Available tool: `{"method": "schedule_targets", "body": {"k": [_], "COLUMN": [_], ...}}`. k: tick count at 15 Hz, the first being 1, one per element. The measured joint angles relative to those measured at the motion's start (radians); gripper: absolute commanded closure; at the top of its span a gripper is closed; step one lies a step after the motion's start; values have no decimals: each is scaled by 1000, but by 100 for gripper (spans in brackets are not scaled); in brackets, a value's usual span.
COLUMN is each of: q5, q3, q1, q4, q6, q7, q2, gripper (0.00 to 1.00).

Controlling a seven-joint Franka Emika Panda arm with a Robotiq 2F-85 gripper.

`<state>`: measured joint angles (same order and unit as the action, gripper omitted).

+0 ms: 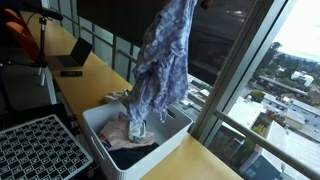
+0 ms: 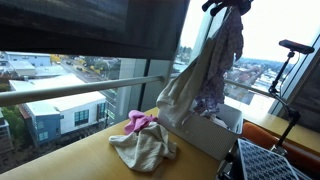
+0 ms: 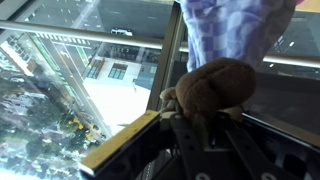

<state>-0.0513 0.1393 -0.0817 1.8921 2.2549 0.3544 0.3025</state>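
Gripper: we see it (image 2: 226, 7) clamped on the blue-and-white patterned fabric cloth (image 1: 165, 55), held high.
Below: white plastic bin (image 1: 170, 135) on the wooden worktop (image 1: 192, 160).

Place: an upper-floor office or lab in a high-rise.
Windows: tall, light-framed glass panes (image 1: 285, 60) look down on city rooftops (image 2: 50, 110) far below.
Furniture: a long light wooden counter (image 1: 100, 75) runs along the glass, with an open black laptop (image 1: 72, 58) and an orange chair (image 1: 15, 35).
Shade: a dark roller blind (image 2: 90, 25), partly lowered.
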Motion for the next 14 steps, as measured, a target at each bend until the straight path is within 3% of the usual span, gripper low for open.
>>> {"method": "schedule_targets", "body": {"k": [4, 14], "q5": [0, 0], "q3": [14, 67], "q1": [0, -1], "q4": [-63, -55], "q6": [-40, -40], "q7": [3, 16], "q2": [14, 7], "gripper": [96, 96]}}
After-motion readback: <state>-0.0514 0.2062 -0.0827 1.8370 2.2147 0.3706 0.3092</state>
